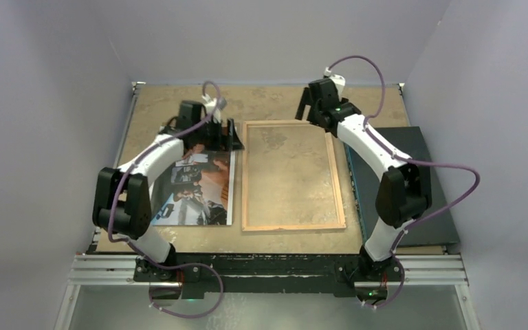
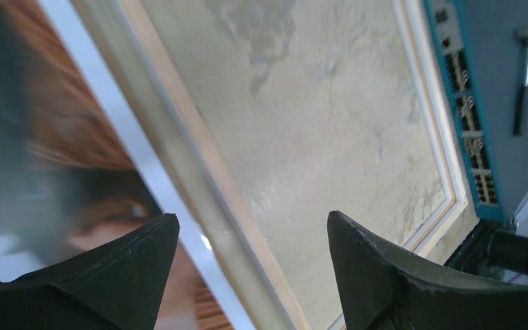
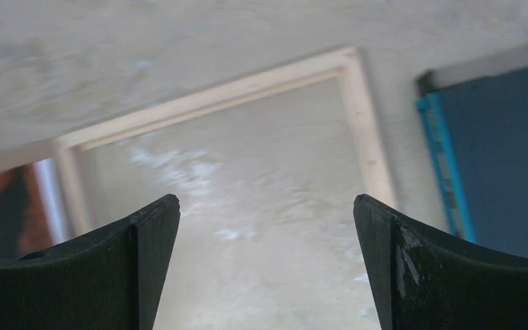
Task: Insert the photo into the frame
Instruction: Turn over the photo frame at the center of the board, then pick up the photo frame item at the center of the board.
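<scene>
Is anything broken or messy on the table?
Nothing stands out. The photo lies flat, picture up, just left of the frame, which also lies flat. I see no tears, cracks or spills.

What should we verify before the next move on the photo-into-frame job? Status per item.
1. Photo inside the frame: not ok. It lies image up on the table, to the frame's left.
2. Frame opening free: ok. Only table surface shows through it.
3. Left gripper open and empty: ok. It is over the photo's far end, by the frame's left rail.
4. Right gripper open and empty: ok. It is near the frame's far right corner.
5. Photo's right edge clear of the frame's left rail: ok. A thin strip of table shows between them.
</scene>
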Robot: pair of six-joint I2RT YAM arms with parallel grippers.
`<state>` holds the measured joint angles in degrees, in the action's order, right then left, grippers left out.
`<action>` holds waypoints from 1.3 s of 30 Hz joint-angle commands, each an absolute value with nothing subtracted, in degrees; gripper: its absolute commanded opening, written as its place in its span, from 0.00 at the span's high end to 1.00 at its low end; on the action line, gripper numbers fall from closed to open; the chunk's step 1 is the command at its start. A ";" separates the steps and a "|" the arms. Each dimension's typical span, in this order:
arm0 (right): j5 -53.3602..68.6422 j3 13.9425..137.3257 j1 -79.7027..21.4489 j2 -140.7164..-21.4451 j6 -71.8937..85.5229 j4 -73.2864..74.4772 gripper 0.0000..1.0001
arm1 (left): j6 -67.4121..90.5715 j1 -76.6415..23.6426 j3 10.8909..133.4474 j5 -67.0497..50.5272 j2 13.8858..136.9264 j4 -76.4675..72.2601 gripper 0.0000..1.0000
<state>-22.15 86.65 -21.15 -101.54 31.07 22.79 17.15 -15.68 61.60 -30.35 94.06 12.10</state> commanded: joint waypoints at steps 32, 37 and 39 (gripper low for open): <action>-14.75 94.62 -65.94 -113.52 43.33 29.27 0.04 | -27.21 35.16 80.86 -28.04 99.47 48.38 0.15; -16.25 102.83 -66.54 -120.15 39.91 33.44 0.03 | -28.39 35.10 78.92 -27.73 98.82 47.14 0.16; -18.30 107.62 -66.43 -122.95 37.53 34.15 0.03 | -28.85 35.07 77.44 -27.60 98.03 46.35 0.16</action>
<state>-15.42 99.29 -66.04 -120.77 40.97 30.39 -26.44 35.18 79.59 -26.06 101.43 48.77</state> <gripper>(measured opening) 0.968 0.841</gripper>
